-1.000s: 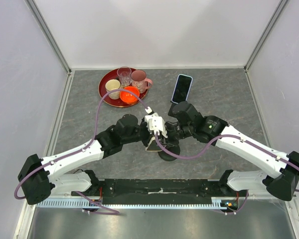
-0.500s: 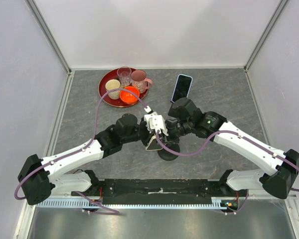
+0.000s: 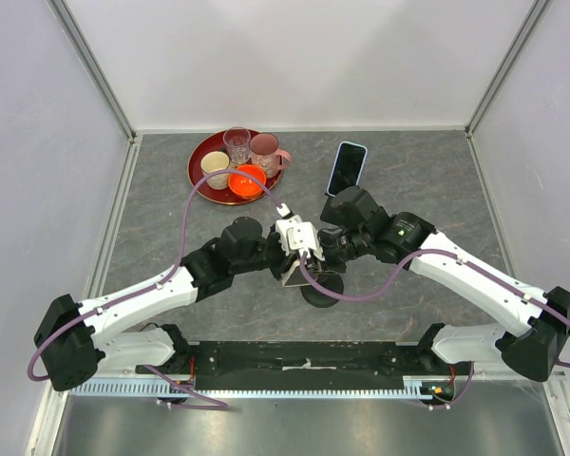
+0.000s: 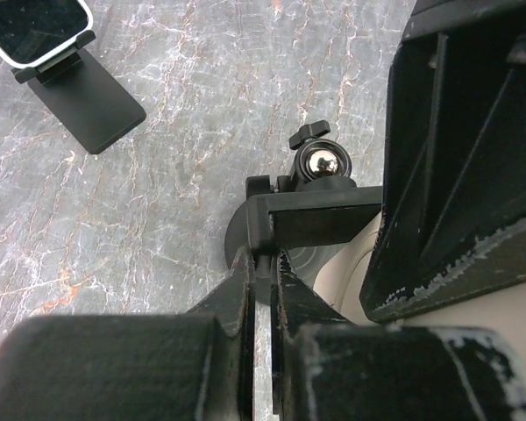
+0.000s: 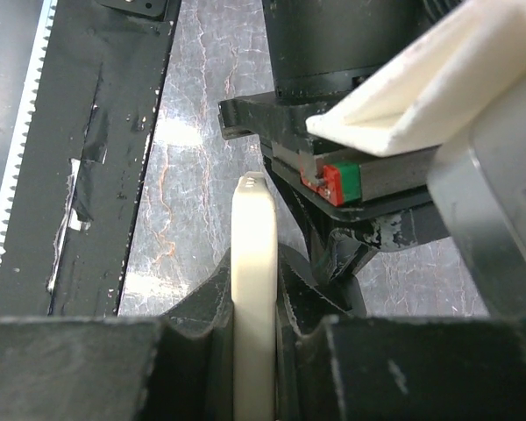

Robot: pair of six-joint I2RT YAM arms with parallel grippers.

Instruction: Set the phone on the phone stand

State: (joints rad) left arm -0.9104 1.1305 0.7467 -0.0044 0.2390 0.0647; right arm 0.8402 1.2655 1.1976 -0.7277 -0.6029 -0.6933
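Grey marbled counter (image 3: 427,190), pale walls on three sides. Top view: red tray (image 3: 192,169) of cups (image 3: 237,142) at 11 o'clock, second phone (image 3: 347,168) propped at 1 o'clock. Both arms meet at centre over the stand (image 3: 321,294).

Left wrist: left pincer (image 4: 263,272) clamped on the stand's black cradle (image 4: 324,210), ball joint (image 4: 320,164) at its 12 o'clock.

Right wrist: right pincer (image 5: 254,303) clamped on the cream phone (image 5: 254,228), edge-on, near the cradle.

Step judged: seating the phone. Next move calls for sliding it squarely into the cradle, then letting go.
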